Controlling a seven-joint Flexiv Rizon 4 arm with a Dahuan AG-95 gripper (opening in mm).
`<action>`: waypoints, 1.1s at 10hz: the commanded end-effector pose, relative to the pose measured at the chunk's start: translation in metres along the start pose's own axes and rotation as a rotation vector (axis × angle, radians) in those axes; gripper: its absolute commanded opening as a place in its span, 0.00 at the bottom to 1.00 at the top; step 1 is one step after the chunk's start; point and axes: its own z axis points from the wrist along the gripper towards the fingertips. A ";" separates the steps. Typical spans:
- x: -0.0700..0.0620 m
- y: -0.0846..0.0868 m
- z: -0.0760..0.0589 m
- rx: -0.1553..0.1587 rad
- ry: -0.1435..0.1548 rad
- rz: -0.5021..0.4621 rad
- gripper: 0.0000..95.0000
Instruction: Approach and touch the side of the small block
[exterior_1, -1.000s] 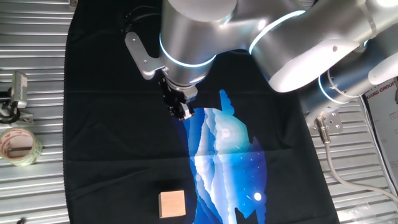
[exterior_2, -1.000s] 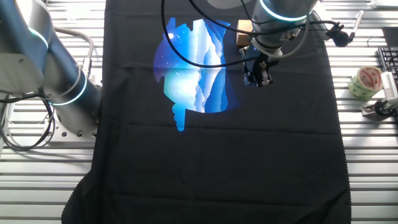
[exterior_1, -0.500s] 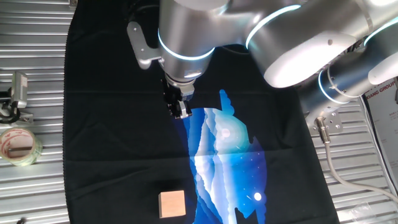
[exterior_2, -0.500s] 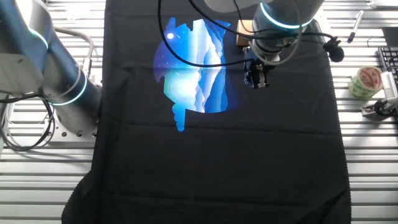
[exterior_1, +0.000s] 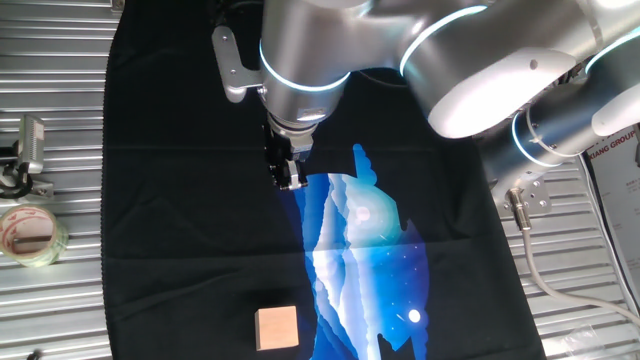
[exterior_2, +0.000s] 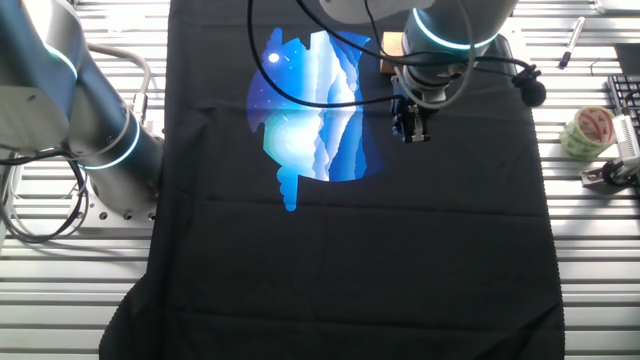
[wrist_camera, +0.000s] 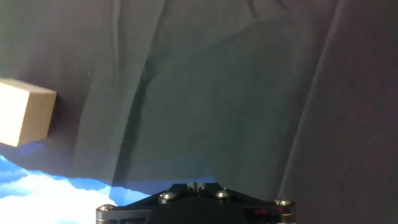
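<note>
The small block (exterior_1: 277, 327) is a light tan wooden cube on the black cloth, near the front edge in one fixed view. In the other fixed view it (exterior_2: 390, 42) is partly hidden behind the arm. In the hand view it (wrist_camera: 25, 113) sits at the far left edge. My gripper (exterior_1: 290, 180) hangs above the cloth well away from the block, beside the blue print. It also shows in the other fixed view (exterior_2: 413, 132) and at the bottom of the hand view (wrist_camera: 196, 185). Its jaws are together and hold nothing.
A black cloth (exterior_1: 180, 220) with a blue landscape print (exterior_1: 365, 250) covers the slatted metal table. A roll of clear tape (exterior_1: 30, 233) and a metal clip (exterior_1: 28, 150) lie off the cloth. A second arm's base (exterior_2: 95, 120) stands beside the cloth.
My gripper has turned a little at the wrist. The block has not moved.
</note>
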 end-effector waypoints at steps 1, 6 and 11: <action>-0.001 0.000 0.000 0.004 -0.012 0.023 0.00; 0.004 -0.003 0.002 -0.008 -0.082 0.071 0.00; 0.004 -0.005 0.009 -0.003 -0.065 0.055 0.00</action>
